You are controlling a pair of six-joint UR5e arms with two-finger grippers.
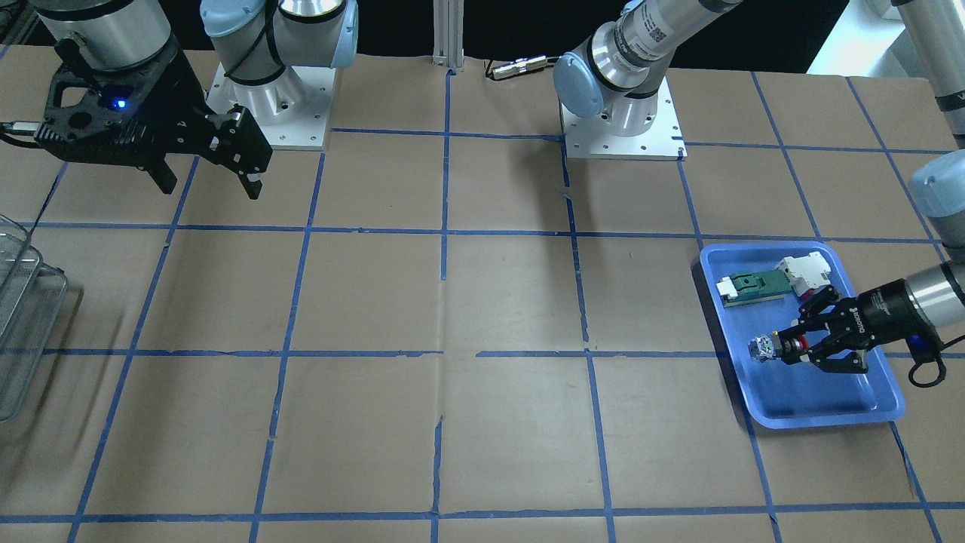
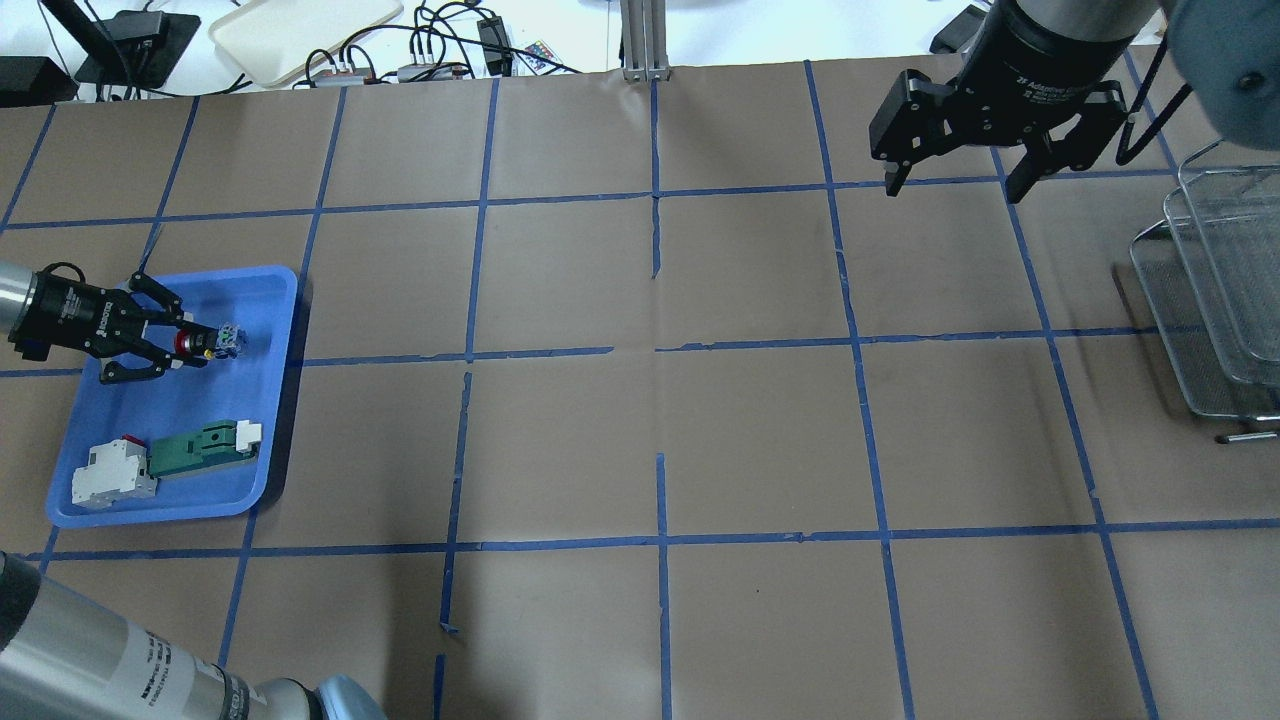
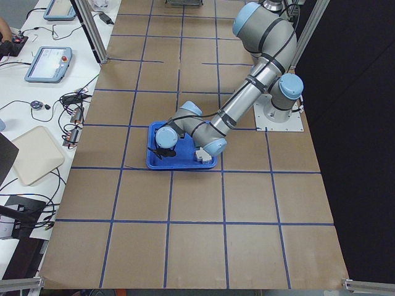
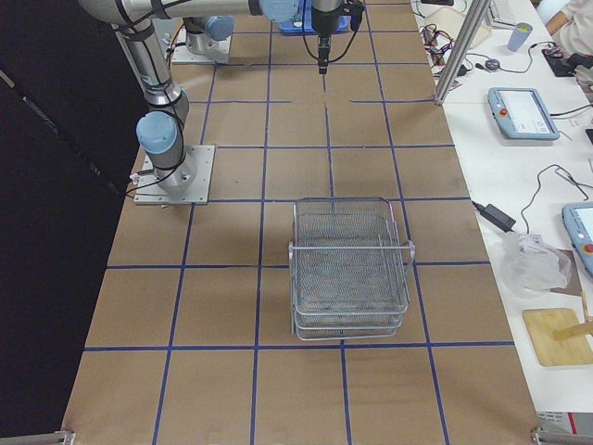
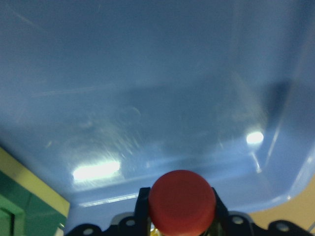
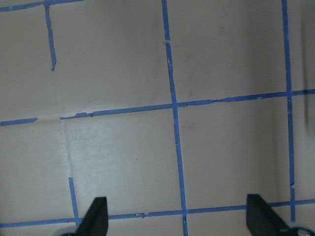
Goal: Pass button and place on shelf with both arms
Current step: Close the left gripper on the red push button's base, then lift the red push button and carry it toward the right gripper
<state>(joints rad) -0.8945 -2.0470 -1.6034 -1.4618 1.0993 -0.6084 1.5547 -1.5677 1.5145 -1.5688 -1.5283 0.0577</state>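
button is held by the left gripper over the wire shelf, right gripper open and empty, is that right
Not quite: the left gripper holds the button over the blue tray, not the wire shelf, which stands far off on the robot's right, as the overhead exterior view shows. The right gripper is open and empty.

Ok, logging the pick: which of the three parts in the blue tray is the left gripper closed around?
The red-capped button, in the left gripper; the green component and white block lie apart, untouched.
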